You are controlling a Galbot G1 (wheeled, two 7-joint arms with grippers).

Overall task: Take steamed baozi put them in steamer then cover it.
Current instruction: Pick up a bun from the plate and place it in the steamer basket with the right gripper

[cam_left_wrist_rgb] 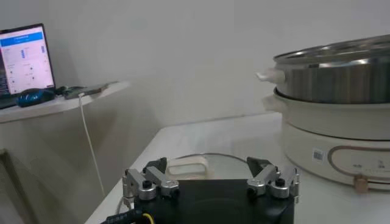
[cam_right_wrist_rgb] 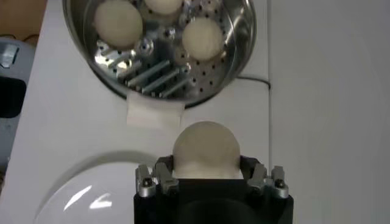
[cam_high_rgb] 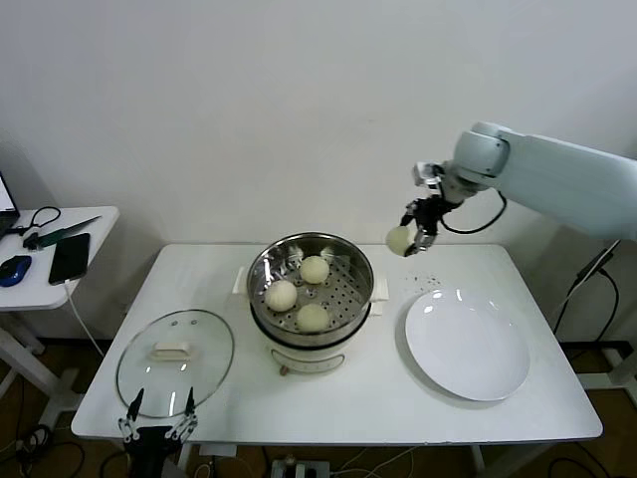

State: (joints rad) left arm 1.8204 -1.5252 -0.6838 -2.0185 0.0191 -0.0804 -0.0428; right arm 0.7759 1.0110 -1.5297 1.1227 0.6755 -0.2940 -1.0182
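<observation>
The steel steamer (cam_high_rgb: 353,261) stands mid-table on its white base and holds three cream-white baozi (cam_high_rgb: 282,295) on the perforated tray. My right gripper (cam_high_rgb: 415,235) is shut on a fourth baozi (cam_high_rgb: 399,239) and holds it in the air, right of the steamer and above the table. In the right wrist view this baozi (cam_right_wrist_rgb: 206,150) sits between the jaws, with the steamer (cam_right_wrist_rgb: 247,36) beyond. The glass cover (cam_high_rgb: 175,359) with its white handle lies flat on the table at front left. My left gripper (cam_high_rgb: 158,422) is open, low at the table's front edge by the cover.
A white plate (cam_high_rgb: 468,345) lies bare on the right of the table. A side table (cam_high_rgb: 60,289) at the left holds a phone, a mouse and cables. The left wrist view shows the steamer's base (cam_left_wrist_rgb: 332,140) and a laptop screen (cam_left_wrist_rgb: 24,58).
</observation>
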